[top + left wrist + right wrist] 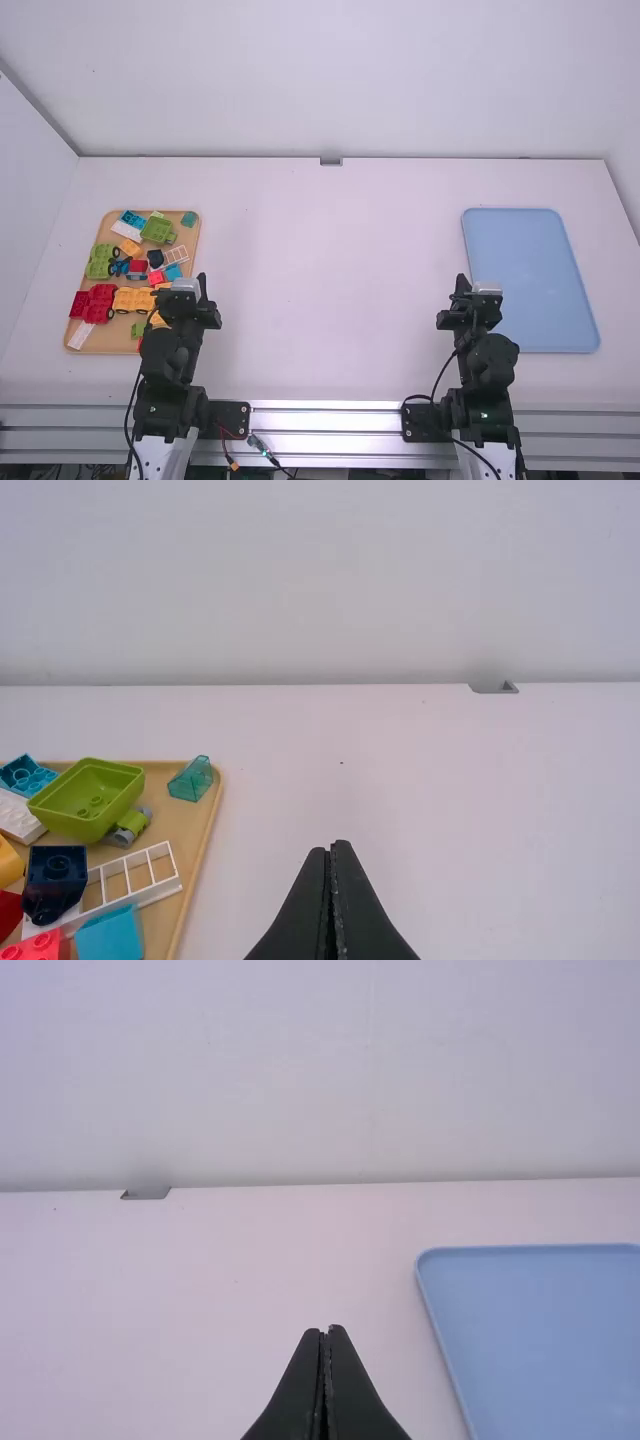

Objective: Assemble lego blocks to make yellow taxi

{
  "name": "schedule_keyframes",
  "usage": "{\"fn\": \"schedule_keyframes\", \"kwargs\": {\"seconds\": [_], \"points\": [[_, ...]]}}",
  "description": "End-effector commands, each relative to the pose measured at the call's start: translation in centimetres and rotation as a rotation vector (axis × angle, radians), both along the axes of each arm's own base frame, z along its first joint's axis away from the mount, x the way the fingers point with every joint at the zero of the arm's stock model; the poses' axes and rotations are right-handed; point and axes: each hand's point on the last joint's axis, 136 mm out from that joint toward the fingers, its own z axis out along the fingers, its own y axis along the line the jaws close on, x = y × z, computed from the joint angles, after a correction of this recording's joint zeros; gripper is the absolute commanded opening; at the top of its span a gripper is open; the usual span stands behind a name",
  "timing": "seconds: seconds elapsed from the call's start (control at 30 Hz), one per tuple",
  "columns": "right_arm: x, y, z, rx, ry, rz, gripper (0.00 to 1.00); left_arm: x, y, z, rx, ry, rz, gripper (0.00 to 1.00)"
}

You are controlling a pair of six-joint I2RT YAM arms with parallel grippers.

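Observation:
Several loose blocks lie on a wooden tray at the far left: yellow-orange pieces, a red piece, green pieces and a white window frame. The left gripper is at the tray's right edge. In the left wrist view the left gripper is shut with nothing in it, right of a green piece, a dark blue block and a teal clear block. The right gripper, left of the blue tray, appears as a shut right gripper in its wrist view.
A blue tray with nothing on it lies at the right of the white table. A wide stretch of bare tabletop separates the two trays. A wall stands behind the table's far edge, with a small grey bracket there.

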Motion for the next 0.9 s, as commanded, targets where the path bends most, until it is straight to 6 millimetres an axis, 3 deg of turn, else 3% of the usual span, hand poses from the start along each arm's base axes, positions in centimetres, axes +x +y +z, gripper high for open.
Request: {"fn": "schedule_keyframes", "kwargs": {"seconds": [0.0, 0.47, 0.87], "points": [[0.0, 0.0, 0.0, 0.004, 0.001, -0.001, 0.0, 0.0, 0.0, 0.0, 0.0, 0.0, 0.0, 0.0], [0.2, 0.1, 1.8, -0.007, 0.018, 0.006, 0.09, 0.1, 0.4, 1.5, -0.022, 0.027, 0.028, 0.09], [1.6, 0.1, 6.3, -0.033, 0.1, 0.007, 0.27, 1.0, 2.0, 4.4, -0.142, 0.112, 0.129, 0.27]]}}
